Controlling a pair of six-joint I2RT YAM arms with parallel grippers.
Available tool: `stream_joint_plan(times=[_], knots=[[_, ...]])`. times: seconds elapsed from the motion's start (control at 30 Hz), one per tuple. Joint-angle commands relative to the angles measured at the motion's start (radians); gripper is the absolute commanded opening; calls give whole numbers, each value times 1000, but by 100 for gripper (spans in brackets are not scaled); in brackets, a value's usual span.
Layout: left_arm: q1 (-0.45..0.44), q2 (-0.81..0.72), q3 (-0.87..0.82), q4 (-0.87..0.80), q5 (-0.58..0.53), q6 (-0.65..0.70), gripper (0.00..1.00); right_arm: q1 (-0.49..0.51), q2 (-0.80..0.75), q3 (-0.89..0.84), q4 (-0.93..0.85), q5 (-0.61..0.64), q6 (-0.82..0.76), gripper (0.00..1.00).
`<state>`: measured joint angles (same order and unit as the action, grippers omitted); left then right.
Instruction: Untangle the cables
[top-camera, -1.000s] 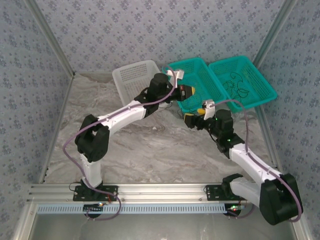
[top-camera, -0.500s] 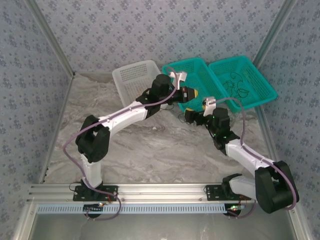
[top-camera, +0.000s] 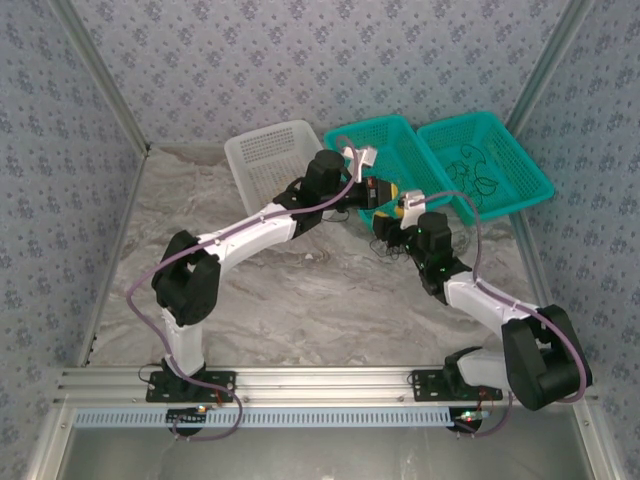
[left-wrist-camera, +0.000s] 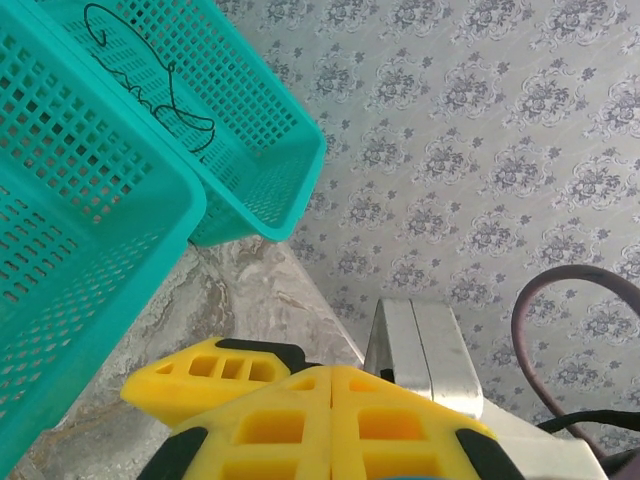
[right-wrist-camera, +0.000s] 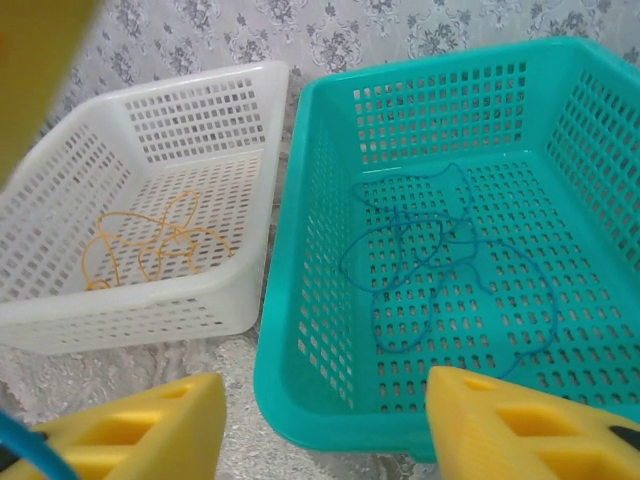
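Three of the cables lie apart in three baskets. A thin orange cable (right-wrist-camera: 150, 245) is looped in the white basket (right-wrist-camera: 130, 310). A blue cable (right-wrist-camera: 430, 265) lies in the middle teal basket (right-wrist-camera: 300, 330), and a black cable (top-camera: 478, 178) in the right teal basket (top-camera: 532, 170). My left gripper (top-camera: 388, 190) hovers at the middle basket's near edge, its yellow fingers (left-wrist-camera: 300, 420) pressed together with another blue cable held between them. My right gripper (right-wrist-camera: 325, 385) sits just in front of that basket, open, with nothing between its jaws.
The three baskets stand in a row at the back of the marbled table (top-camera: 300, 290), close to the patterned wall. The two grippers are very close together; a yellow finger (left-wrist-camera: 200, 375) of the right gripper sits beside the left gripper's fingers. Purple cables run along both arms.
My right arm has reached forward and left, bringing its gripper up next to the left gripper at the middle basket. Its jaws narrowed. The left arm has barely moved.
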<state>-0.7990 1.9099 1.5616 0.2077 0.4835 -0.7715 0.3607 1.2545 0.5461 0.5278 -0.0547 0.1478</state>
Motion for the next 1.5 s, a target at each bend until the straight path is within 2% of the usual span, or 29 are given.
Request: stream_joint_plan(times=[0.0,0.13,0.23,0.47,0.67,0.87,1.0,1.47], knots=[[-4,-40,31,0,15,10,0,12,6,49,-28,24,-43,52],[-4,-48,29,-8,4,23,0,20,3,44,-43,43,-45,39],[-2,-49,32,-17,-2,30,0,21,1,42,-55,50,-40,35],[-2,-54,34,-38,-15,46,0,25,-16,23,-83,65,-27,17],[11,-66,41,-72,-40,67,0,26,-36,10,-159,60,-37,7],[30,-93,68,-154,-119,126,0,29,-49,-1,-278,140,-9,2],[36,-97,107,-207,-176,187,0,27,-51,-26,-298,127,18,2],[53,-85,258,-277,-271,295,0,26,23,-34,-446,231,139,1]])
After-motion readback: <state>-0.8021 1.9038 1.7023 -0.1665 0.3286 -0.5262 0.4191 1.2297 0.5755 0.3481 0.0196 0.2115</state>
